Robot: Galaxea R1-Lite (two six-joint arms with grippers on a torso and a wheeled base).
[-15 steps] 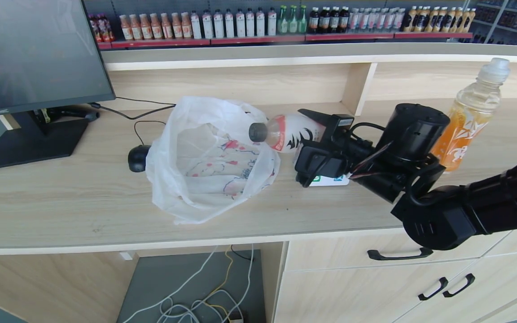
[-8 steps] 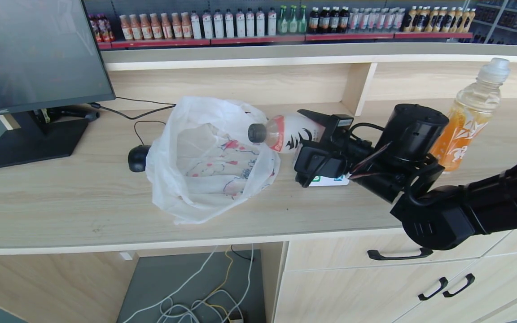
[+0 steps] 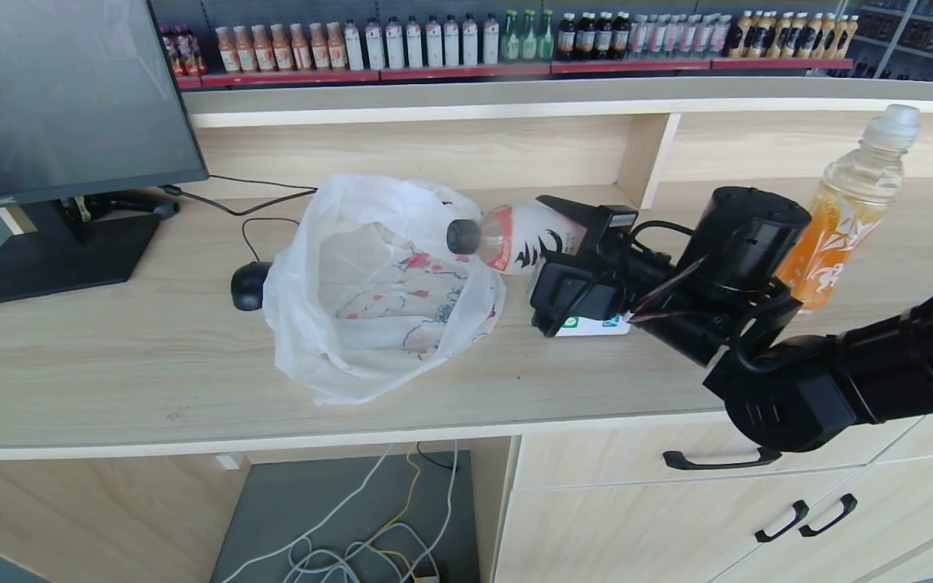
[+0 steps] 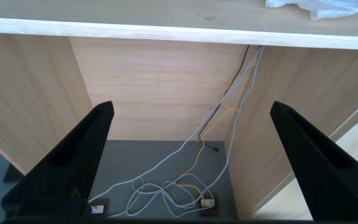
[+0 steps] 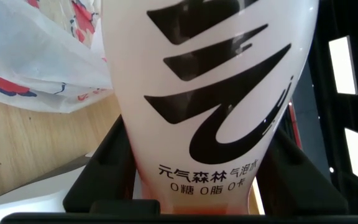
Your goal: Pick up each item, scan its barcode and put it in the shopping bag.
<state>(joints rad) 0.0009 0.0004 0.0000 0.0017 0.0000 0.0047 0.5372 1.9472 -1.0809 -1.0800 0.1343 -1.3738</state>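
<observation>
Item 1: pale drink bottle (image 3: 525,237), white-and-red label, dark cap (image 3: 461,236). Held lying sideways above the counter (image 3: 110,356), near its middle; cap end over the right rim of the shopping bag (image 3: 377,300). In the right wrist view the bottle (image 5: 210,106) sits between the black fingers.
Item 2: right gripper (image 3: 576,255), clamped around the bottle's body, just right of the bag.
Item 3: shopping bag, white plastic with red print, mouth open, standing mid-counter towards the front edge.
Item 4: orange drink bottle (image 3: 839,219), upright, at the counter's right end.
Item 5: left gripper (image 4: 191,109), fingers (image 4: 73,162) spread wide, holding nothing, below the counter's front edge, facing loose cables (image 4: 166,186) on the floor.
Sundries: small white box (image 3: 592,326) under the right gripper; black mouse (image 3: 249,285) touching the bag's left side; monitor (image 3: 61,89) at the far left corner.
</observation>
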